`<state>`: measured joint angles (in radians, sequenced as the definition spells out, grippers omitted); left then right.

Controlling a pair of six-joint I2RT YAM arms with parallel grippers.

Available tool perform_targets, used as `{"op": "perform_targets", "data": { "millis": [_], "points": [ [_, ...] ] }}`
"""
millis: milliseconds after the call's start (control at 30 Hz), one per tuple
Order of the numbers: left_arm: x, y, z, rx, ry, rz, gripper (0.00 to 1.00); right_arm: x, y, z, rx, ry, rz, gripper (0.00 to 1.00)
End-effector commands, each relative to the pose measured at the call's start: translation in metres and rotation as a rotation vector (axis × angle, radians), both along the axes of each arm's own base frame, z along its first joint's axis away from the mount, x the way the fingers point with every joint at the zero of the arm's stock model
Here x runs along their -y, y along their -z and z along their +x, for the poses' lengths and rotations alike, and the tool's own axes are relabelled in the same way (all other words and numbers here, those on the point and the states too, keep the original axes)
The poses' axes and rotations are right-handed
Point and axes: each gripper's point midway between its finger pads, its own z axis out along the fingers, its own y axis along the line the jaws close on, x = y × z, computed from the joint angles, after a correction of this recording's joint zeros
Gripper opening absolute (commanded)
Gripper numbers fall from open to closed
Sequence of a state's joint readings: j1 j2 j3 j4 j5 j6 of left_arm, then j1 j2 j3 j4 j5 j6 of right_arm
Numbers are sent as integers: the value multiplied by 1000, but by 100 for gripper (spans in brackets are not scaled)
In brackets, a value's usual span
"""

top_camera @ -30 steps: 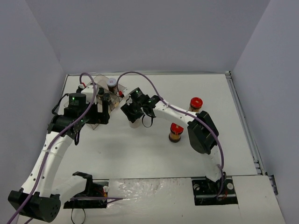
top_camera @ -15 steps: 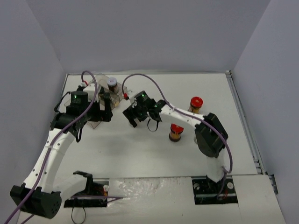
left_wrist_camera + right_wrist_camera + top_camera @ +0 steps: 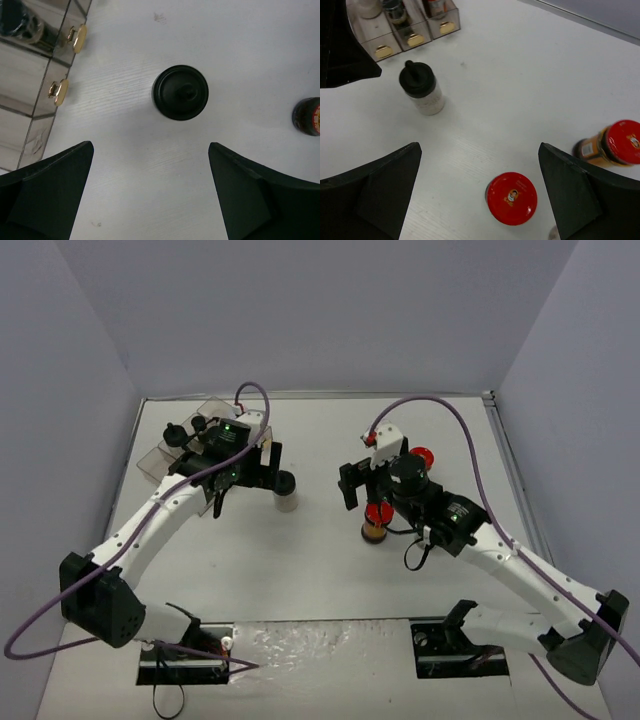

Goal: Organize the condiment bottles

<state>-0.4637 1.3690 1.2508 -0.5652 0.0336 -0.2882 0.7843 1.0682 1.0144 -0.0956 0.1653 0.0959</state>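
Jaws wide, empty on left gripper (image 3: 150, 145) and right gripper (image 3: 480, 147); I count four spice jars (image 3: 512, 197) outside the compartment tray (image 3: 400, 44) at 11 o'clock.

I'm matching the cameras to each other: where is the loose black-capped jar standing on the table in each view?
Top external: black-capped jar, left of centre.
Left wrist: upper centre, seen from above.
Right wrist: upper left.
Shared landmark: the clear compartment tray.

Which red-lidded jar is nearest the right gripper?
The jar seen straight down on its lid, between the right gripper's open fingers; the other red jar stands outside them, farther off.
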Motion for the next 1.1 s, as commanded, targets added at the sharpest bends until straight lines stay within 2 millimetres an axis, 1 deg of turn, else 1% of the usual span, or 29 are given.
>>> {"op": "perform_targets", "data": {
  "millis": [0, 33, 100, 167, 367, 500, 600, 700, 767, 833, 900, 933, 1033, 1067],
  "points": [
    [31, -18, 33, 106, -16, 30, 97, 39, -22, 6, 59, 181, 97, 100],
    [38, -13, 36, 99, -7, 44, 97, 42, -22, 6, 58, 190, 101, 100],
    [50, 4, 40, 71, 7, 79, 97, 50, -24, 5, 61, 207, 112, 100],
    [56, 19, 44, 37, -5, 100, 97, 56, -27, 4, 64, 217, 118, 100],
    [56, 51, 55, -19, -53, 159, 97, 65, -28, 0, 62, 224, 109, 100],
    [56, 60, 57, -29, -65, 170, 96, 69, -28, 0, 66, 233, 110, 100],
    [57, 60, 60, -22, -67, 161, 91, 70, -27, 0, 64, 234, 104, 100],
    [60, 59, 63, -17, -66, 155, 77, 70, -25, 3, 61, 230, 93, 100],
    [62, 55, 65, -10, -66, 145, 66, 69, -24, 5, 59, 225, 79, 100],
    [61, 46, 65, 5, -70, 126, 48, 66, -24, 6, 57, 217, 74, 100],
    [60, 37, 64, 16, -71, 111, 27, 65, -23, 8, 54, 212, 67, 100],
    [58, 33, 63, 22, -74, 106, 25, 65, -23, 8, 54, 212, 67, 100],
    [41, 3, 61, 50, -105, 79, 0, 64, -25, 9, 56, 209, 66, 100],
    [31, -9, 62, 62, -125, 73, 0, 65, -24, 9, 56, 210, 65, 100]
  ]
}}
